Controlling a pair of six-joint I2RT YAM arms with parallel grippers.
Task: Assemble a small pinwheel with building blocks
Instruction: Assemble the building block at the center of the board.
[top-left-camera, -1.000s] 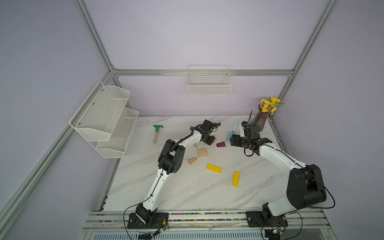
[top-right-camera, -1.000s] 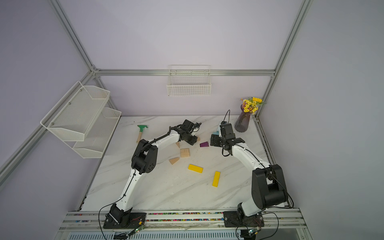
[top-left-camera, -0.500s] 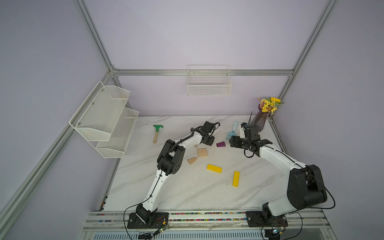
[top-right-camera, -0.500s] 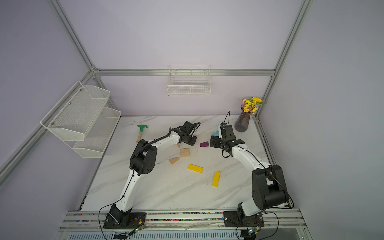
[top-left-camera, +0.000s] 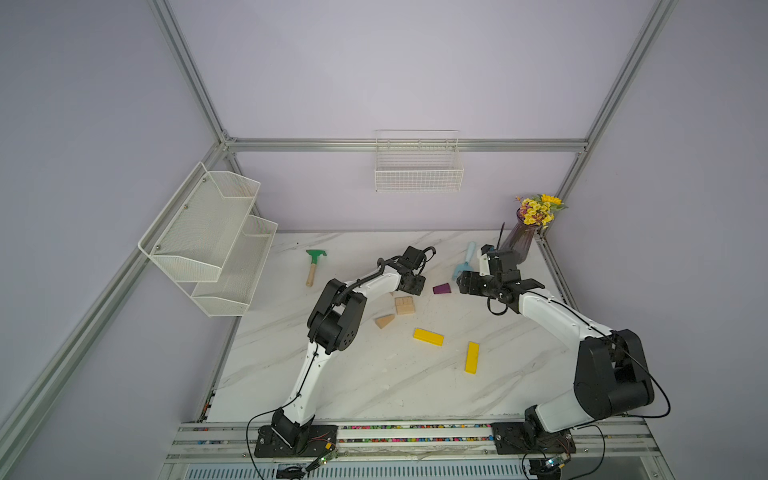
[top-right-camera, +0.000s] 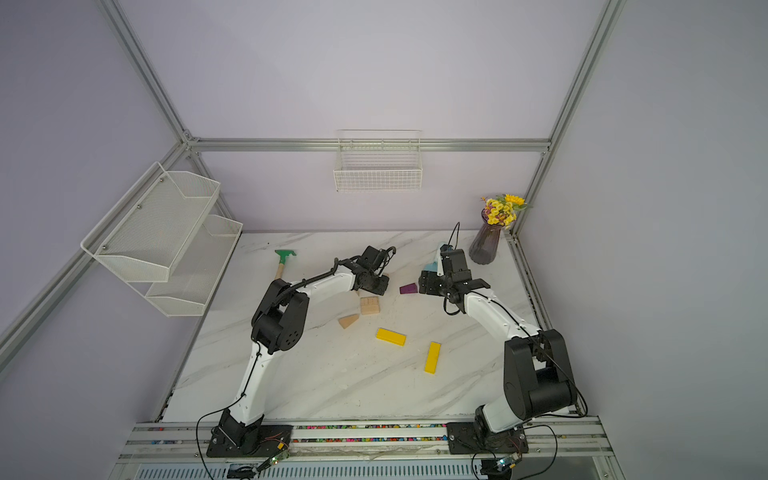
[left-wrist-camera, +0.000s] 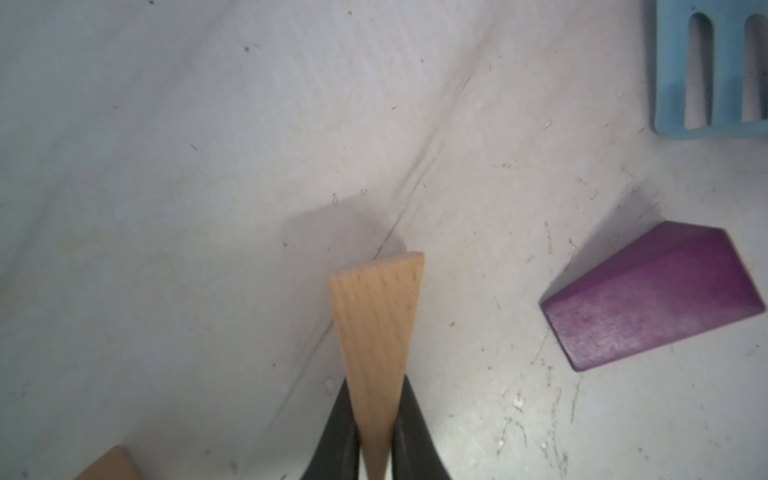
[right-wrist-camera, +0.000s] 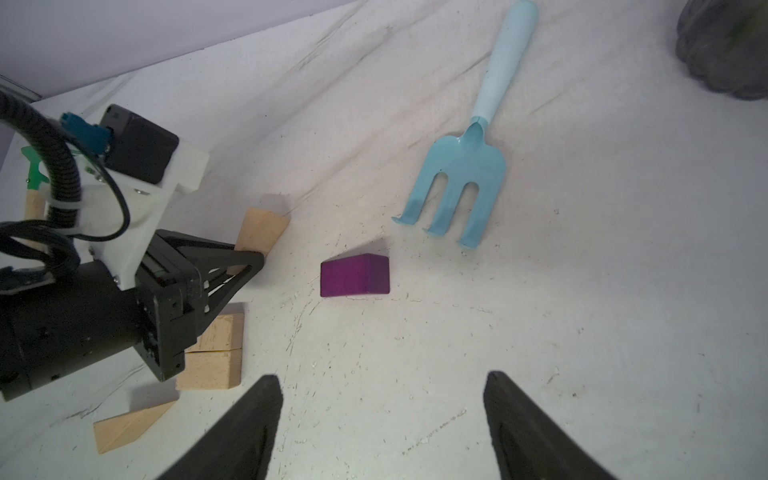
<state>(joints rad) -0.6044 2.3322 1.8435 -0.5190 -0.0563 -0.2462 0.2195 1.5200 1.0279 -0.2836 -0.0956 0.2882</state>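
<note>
Currently left gripper clenched on 1 pale wood wedge, right gripper spread wide near purple wedge

A green rake, blue fork and flower vase lie apart on the marble table.

Bare marble around purple wedge; blue fork near one side, left claw near the other.

Even, soft overhead light, fairly bright. Both top views crisp, frame posts splaying at edges. Wrist views softer; purple wedge throwing faint shadow on counter.
</note>
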